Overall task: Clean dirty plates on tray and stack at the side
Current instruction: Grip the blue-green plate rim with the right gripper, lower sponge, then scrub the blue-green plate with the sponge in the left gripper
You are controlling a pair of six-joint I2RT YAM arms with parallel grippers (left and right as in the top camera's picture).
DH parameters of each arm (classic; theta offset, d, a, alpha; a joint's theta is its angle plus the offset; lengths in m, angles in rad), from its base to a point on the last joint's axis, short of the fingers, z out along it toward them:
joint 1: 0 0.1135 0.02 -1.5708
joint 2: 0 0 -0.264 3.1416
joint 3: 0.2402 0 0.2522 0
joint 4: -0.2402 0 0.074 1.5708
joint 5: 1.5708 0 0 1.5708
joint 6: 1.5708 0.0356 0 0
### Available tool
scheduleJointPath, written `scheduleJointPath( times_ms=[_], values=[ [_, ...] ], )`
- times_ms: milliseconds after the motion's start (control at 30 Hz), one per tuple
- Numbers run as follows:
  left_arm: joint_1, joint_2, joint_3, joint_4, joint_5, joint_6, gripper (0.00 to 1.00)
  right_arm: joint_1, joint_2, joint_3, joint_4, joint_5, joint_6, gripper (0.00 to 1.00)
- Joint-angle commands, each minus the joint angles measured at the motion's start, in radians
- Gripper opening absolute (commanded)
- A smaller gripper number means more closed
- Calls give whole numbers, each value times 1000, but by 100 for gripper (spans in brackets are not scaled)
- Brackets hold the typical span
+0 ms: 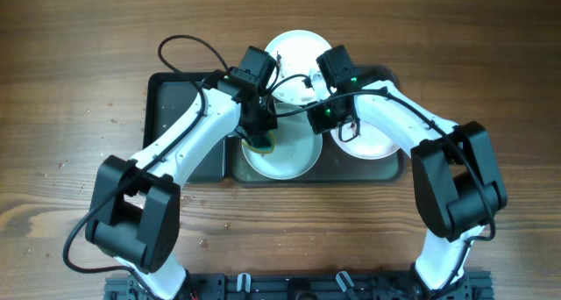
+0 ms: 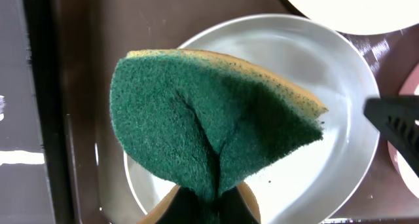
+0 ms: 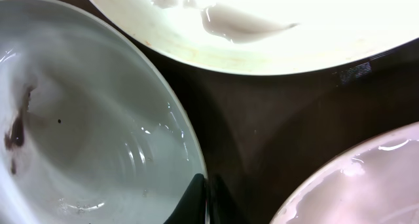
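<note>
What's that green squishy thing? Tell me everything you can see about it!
It is a sponge: a rough dark-green scrubbing face on a yellow foam layer, which shows along its top edge. The left hand pinches it at the bottom, so it folds down the middle and fans out. It hangs over the white plate on the dark tray; whether it touches the plate cannot be told.

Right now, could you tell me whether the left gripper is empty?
No, the left gripper clamps a green sponge over a plate.
</note>
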Motion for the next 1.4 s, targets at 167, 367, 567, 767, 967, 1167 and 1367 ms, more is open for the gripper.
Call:
scheduleJointPath(
  times_ms=[167, 367, 567, 767, 967, 1167, 1367],
  values=[
    [2, 14, -4, -4, -29, -41, 4, 0, 12, -6, 2, 13, 22, 4],
    [6, 29, -4, -8, -1, -12, 4, 0, 12, -6, 2, 9, 21, 4],
    [6, 67, -4, -3, -1, -12, 4, 0, 12, -6, 2, 6, 21, 4],
    [31, 82, -4, 35, 125, 54, 4, 0, 12, -6, -4, -40, 6, 4],
    [73, 82, -4, 35, 143, 68, 4, 0, 12, -6, -21, -44, -22, 4],
    [77, 82, -43, 50, 145, 94, 4, 0, 12, -6, -25, -73, -53, 4],
    [84, 89, -65, 79, 145, 93, 4, 0, 12, -6, -25, -73, -53, 4]
  ],
)
